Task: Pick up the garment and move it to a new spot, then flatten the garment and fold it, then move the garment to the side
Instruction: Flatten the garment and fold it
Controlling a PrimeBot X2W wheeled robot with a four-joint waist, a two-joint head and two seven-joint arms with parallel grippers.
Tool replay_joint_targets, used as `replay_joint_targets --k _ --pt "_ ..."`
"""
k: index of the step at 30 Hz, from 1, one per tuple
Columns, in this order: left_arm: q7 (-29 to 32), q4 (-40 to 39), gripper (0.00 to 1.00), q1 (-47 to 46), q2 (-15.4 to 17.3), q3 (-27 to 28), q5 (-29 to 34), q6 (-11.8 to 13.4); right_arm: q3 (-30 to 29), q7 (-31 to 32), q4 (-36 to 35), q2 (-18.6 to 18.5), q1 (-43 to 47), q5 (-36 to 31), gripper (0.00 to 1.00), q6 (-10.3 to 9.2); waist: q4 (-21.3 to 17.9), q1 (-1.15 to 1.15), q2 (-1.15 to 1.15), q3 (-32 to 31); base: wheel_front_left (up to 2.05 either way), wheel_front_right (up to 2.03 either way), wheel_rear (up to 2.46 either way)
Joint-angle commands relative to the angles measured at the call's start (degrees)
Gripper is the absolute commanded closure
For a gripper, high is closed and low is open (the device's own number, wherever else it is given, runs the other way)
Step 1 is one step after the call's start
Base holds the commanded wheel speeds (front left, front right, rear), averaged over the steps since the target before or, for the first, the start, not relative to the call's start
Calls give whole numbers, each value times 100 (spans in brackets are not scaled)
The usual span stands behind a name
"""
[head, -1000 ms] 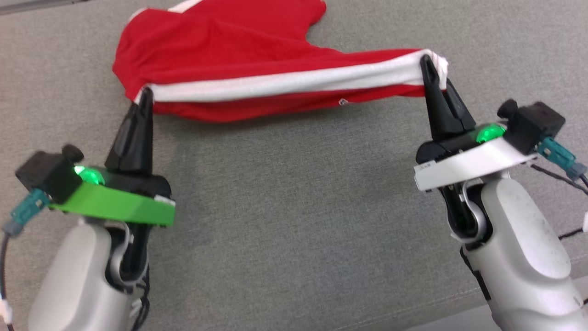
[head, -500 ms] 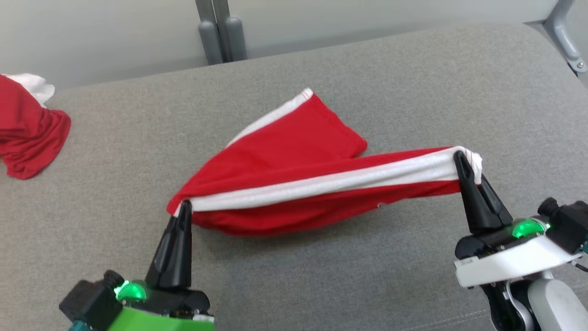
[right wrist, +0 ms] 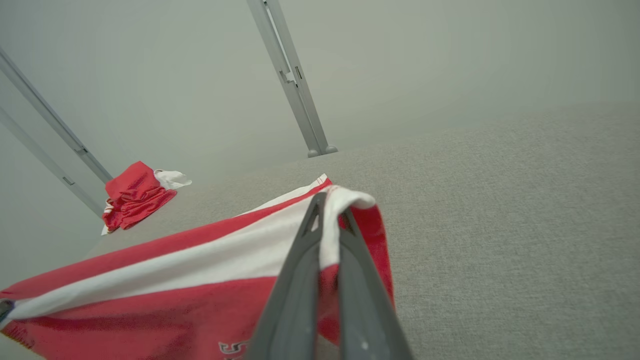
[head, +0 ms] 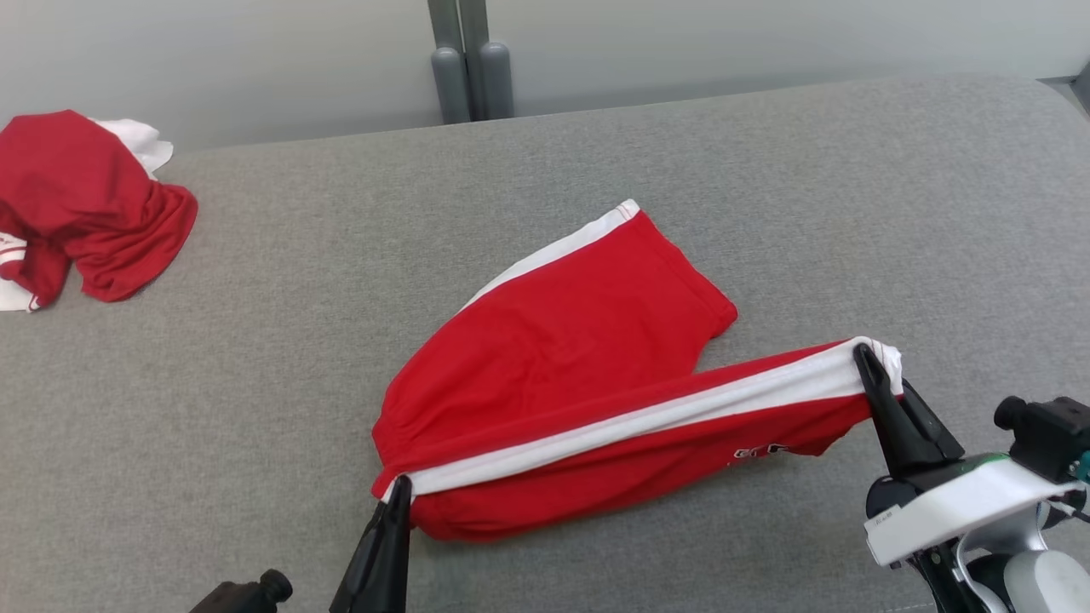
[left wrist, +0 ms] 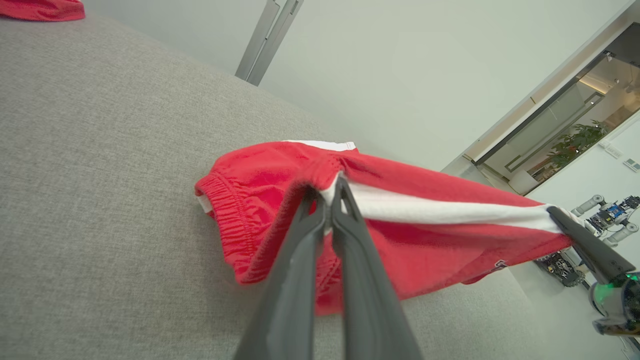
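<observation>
The garment [head: 579,340] is a pair of red shorts with a white side stripe, stretched across the grey cushion [head: 255,409]. My left gripper [head: 398,484] is shut on the stripe at the waistband end, seen close in the left wrist view as the garment [left wrist: 400,215] pinched by the left gripper [left wrist: 331,181]. My right gripper [head: 864,351] is shut on the stripe at the leg-hem end, where the white edge of the garment [right wrist: 200,270] wraps over the right gripper [right wrist: 330,197]. The held edge hangs taut above the cushion; the far leg lies flat.
A second heap of red and white clothes [head: 77,204] lies at the cushion's far left edge, also the heap [right wrist: 135,192] in the right wrist view. Two grey posts [head: 464,77] stand behind the cushion's back edge. Another robot [left wrist: 605,215] stands far off.
The head camera has tilted up and the arms have drawn back toward me with the garment; its far leg now lies spread flat on the cushion. Both grips held.
</observation>
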Motion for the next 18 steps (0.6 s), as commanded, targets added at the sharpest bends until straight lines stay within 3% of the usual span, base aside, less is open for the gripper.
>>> replay_joint_targets --k 1,18 --pt "43 146 100 -149 -24 8 -49 5 4 -32 220 -65 -204 -48 100 1 153 0 0 83 0 0 0" --pt "423 2117 100 -2150 -271 -5 -568 457 1214 76 3040 -598 -3085 64 100 -4 848 0 0 645 0 0 0"
